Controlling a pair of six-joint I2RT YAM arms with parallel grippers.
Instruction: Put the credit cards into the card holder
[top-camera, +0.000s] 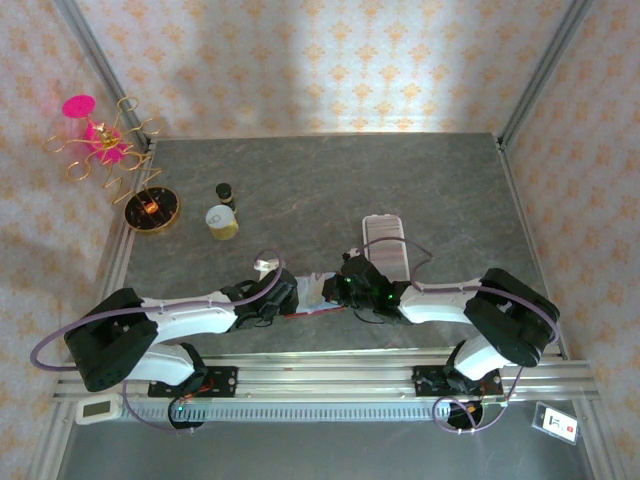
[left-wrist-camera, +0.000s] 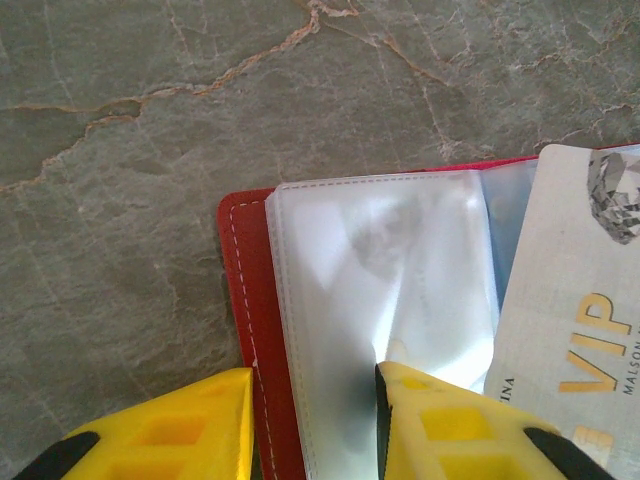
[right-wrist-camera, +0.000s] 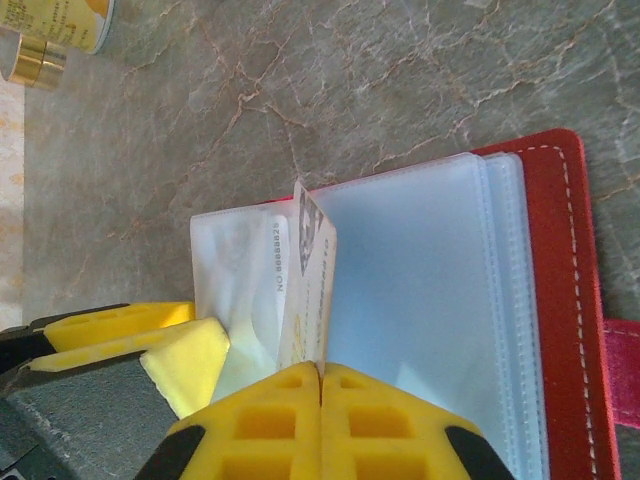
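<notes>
One credit card (right-wrist-camera: 312, 265) was pinched edge-up in the right gripper (right-wrist-camera: 320, 372), jaws closed on its near end; long axis ran straight out from the fingertips. One card holder (right-wrist-camera: 560, 240) lay open flat just beneath them, spread crosswise. On the left gripper (left-wrist-camera: 315, 400), jaws stood apart, straddling the holder edge nearest it.

Red leather-like folding card holder (top-camera: 312, 308) open flat on grey stone-pattern table (top-camera: 300, 190), front centre. Pale thin rectangular card (right-wrist-camera: 315, 270) tilted up over its sleeves, pinched in right gripper (right-wrist-camera: 320, 375). Left gripper (left-wrist-camera: 312, 388) straddles holder's left edge.
</notes>
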